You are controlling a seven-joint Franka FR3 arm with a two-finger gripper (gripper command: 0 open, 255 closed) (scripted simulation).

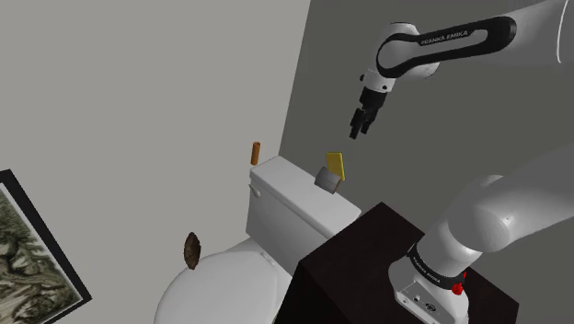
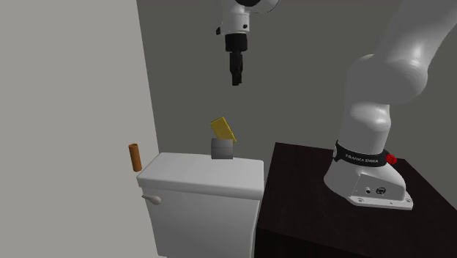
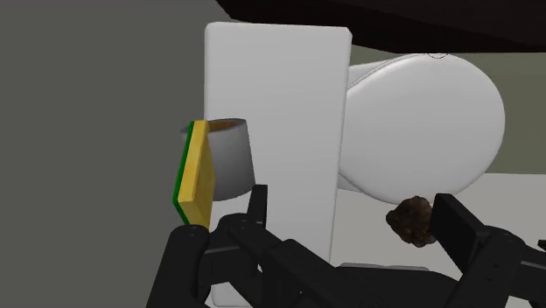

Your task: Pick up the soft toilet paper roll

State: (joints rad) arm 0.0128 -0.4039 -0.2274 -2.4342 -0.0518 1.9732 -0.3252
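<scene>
The toilet paper roll (image 1: 326, 178) (image 2: 222, 149) (image 3: 229, 157) is a grey cylinder lying on its side on the white toilet tank (image 1: 294, 198) (image 2: 201, 179) (image 3: 271, 114), near the wall. A yellow sponge with a green backing (image 1: 337, 165) (image 2: 223, 129) (image 3: 197, 171) leans on it. My black gripper (image 1: 358, 126) (image 2: 236, 77) (image 3: 352, 203) hangs well above the roll, pointing down. Its fingers stand apart and hold nothing. In the wrist view the roll lies off to the side of the left finger.
A small brown cylinder (image 1: 255, 153) (image 2: 135, 157) sticks up at the tank's far end. A brown lump (image 1: 191, 248) (image 3: 411, 220) sits beside the toilet lid (image 1: 216, 285) (image 3: 420, 122). The dark stand (image 1: 386, 267) (image 2: 329, 198) adjoins the tank. A framed picture (image 1: 28, 248) lies low in the shoulder view's left.
</scene>
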